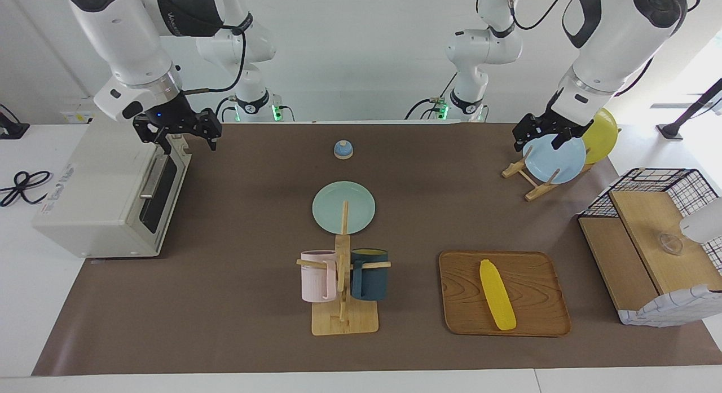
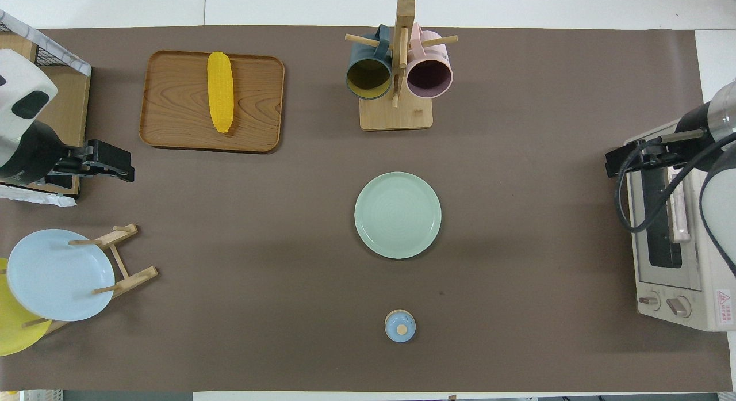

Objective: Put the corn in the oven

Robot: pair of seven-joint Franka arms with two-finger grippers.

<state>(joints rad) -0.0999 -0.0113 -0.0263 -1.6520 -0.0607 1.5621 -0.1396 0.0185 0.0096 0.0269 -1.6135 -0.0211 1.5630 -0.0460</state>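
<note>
Overhead, right tool [image 1: 179, 135] hangs at oven [image 1: 96, 204].

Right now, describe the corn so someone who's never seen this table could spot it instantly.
Find the wooden tray toward the left arm's end of the table, beside the mug rack and farther from the robots than the plate stand. The corn lies flat on that tray, alone. It is a long, tapered, bright yellow cob with kernel rows, unlike the round yellow plate on the stand.

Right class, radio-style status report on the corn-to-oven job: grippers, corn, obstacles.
Right gripper over oven, door shut. Left gripper above bare table near the plate rack, empty. Corn untouched on wooden tray. Mug stand between tray and oven.
</note>
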